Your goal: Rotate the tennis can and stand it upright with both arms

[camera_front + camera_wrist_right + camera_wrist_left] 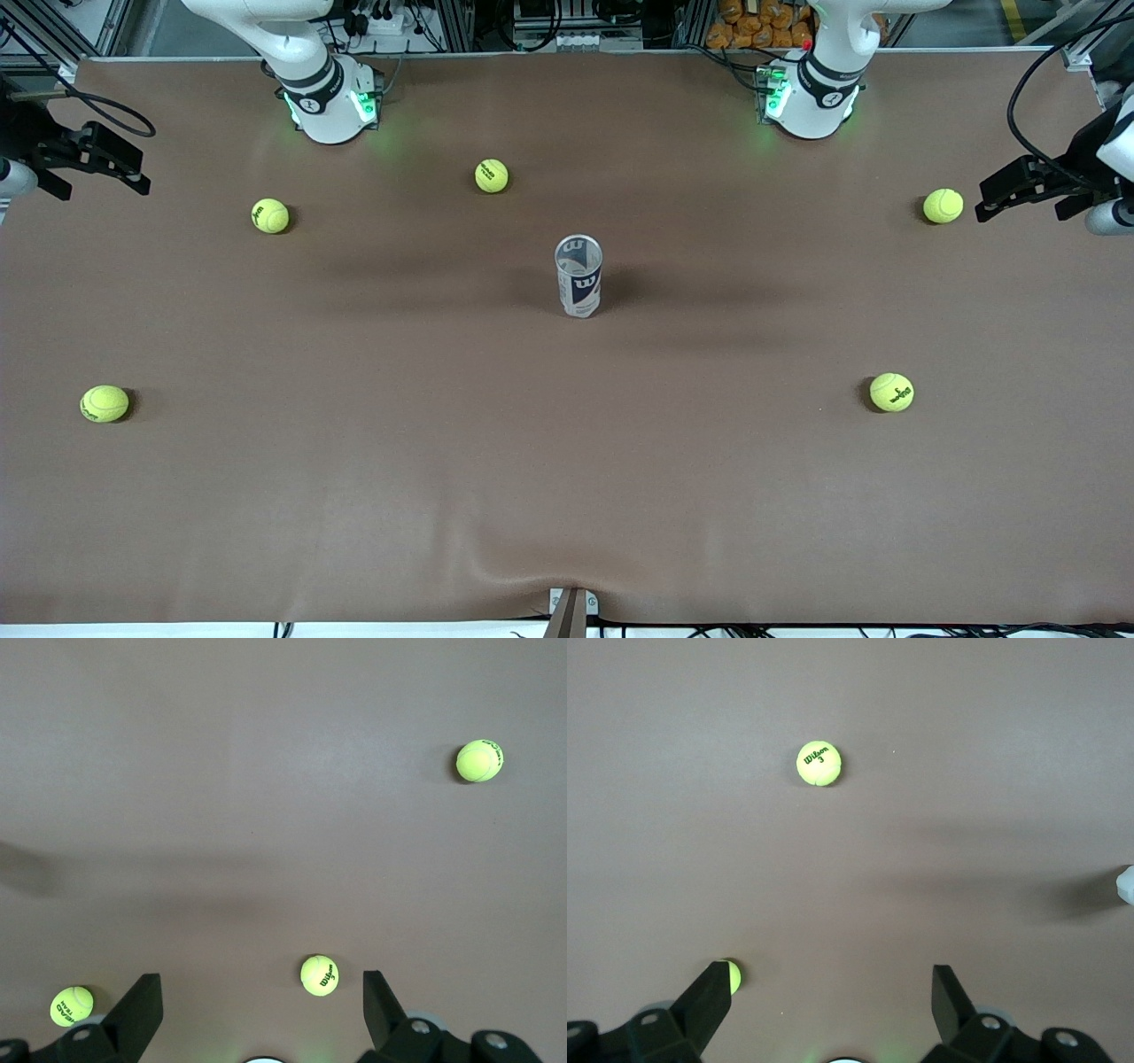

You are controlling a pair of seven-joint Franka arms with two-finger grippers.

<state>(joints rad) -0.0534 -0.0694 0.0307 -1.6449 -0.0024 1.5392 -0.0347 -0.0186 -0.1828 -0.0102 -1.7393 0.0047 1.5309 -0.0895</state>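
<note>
The tennis can (578, 283), a clear tube with a white and dark-blue "W" label, stands upright on the brown table, mid-way between the arms' ends. My left gripper (1005, 193) is open and empty, up in the air at the left arm's end of the table, well away from the can. My right gripper (120, 168) is open and empty, up in the air at the right arm's end. The left wrist view shows the left gripper (828, 979) open over the table, with two tennis balls in view. The right wrist view shows the right gripper (261, 983) open over the table, with three tennis balls in view. Neither wrist view shows the can clearly.
Several yellow-green tennis balls lie scattered on the table: near the right arm's base (269, 215), between the bases (492, 175), by the left gripper (943, 206), and two nearer the front camera (891, 392) (104, 403). The arm bases (330, 102) (808, 97) stand along the table's edge farthest from the front camera.
</note>
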